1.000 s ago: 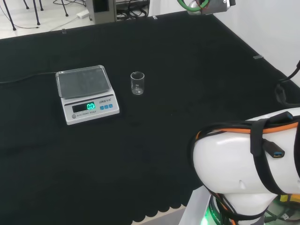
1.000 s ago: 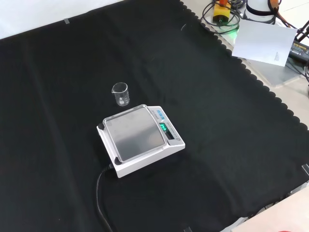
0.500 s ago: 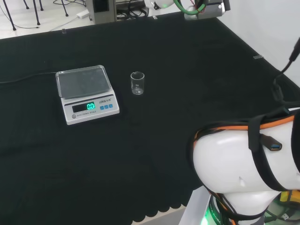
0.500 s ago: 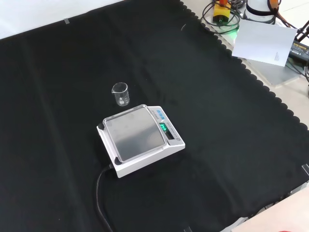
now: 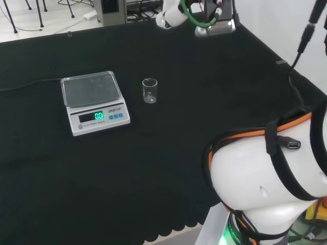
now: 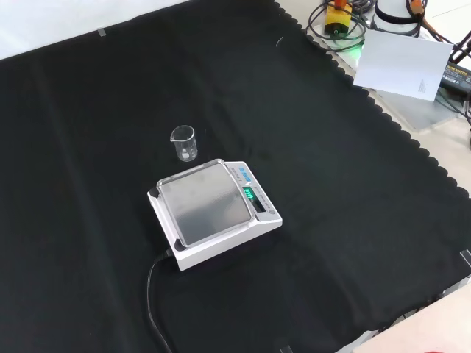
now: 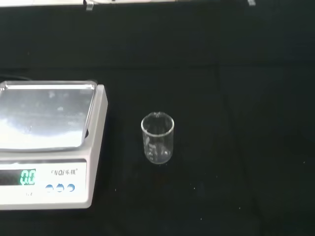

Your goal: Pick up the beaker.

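While bare black cloth surrounds it, the beaker (image 5: 149, 91) stands upright just beside the scale (image 5: 94, 103); robot hand's state cannot be told.

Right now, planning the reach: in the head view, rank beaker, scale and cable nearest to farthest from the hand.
1. Beaker, mid-cloth, below the hand.
2. Scale, left of the beaker.
3. Cable, at the far left edge.
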Available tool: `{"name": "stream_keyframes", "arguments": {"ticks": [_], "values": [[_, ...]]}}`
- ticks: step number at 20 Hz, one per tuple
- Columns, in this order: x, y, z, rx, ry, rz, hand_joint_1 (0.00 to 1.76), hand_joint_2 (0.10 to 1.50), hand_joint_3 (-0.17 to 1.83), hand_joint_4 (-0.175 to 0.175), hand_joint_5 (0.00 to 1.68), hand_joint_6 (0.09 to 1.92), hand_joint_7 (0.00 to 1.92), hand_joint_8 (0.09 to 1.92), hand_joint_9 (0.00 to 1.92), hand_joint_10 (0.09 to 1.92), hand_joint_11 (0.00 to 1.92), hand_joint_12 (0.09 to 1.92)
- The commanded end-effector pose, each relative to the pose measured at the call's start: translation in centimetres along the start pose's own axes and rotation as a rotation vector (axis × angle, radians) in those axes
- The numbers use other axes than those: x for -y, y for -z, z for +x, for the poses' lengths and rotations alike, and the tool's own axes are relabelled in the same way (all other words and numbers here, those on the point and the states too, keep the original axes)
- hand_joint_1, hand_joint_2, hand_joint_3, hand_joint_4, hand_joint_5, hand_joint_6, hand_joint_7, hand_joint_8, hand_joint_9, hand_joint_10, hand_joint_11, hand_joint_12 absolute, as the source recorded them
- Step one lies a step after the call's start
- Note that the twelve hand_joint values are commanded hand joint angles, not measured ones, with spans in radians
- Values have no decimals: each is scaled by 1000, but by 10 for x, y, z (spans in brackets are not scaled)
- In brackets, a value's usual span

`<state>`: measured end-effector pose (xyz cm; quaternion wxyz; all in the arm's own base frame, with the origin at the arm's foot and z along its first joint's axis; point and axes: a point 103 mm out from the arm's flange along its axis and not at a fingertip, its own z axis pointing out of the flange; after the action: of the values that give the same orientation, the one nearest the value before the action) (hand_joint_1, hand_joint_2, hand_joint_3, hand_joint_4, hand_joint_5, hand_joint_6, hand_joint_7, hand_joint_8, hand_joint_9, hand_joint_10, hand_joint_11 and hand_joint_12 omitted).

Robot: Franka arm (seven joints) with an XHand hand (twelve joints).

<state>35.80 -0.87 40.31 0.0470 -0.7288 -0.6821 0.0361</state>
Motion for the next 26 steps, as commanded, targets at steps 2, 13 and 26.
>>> {"name": "stream_keyframes", "arguments": {"ticks": [2,13,26], "values": [[-30,-54,5,-6,24,51,584,857,470,-21,264,151,167,701,225,841,0,1190],[-43,-104,19,28,105,-193,621,859,466,-44,431,188,338,749,449,850,0,1410],[-97,-157,35,93,118,6,653,836,500,-47,373,560,368,762,506,842,1,1472]]}}
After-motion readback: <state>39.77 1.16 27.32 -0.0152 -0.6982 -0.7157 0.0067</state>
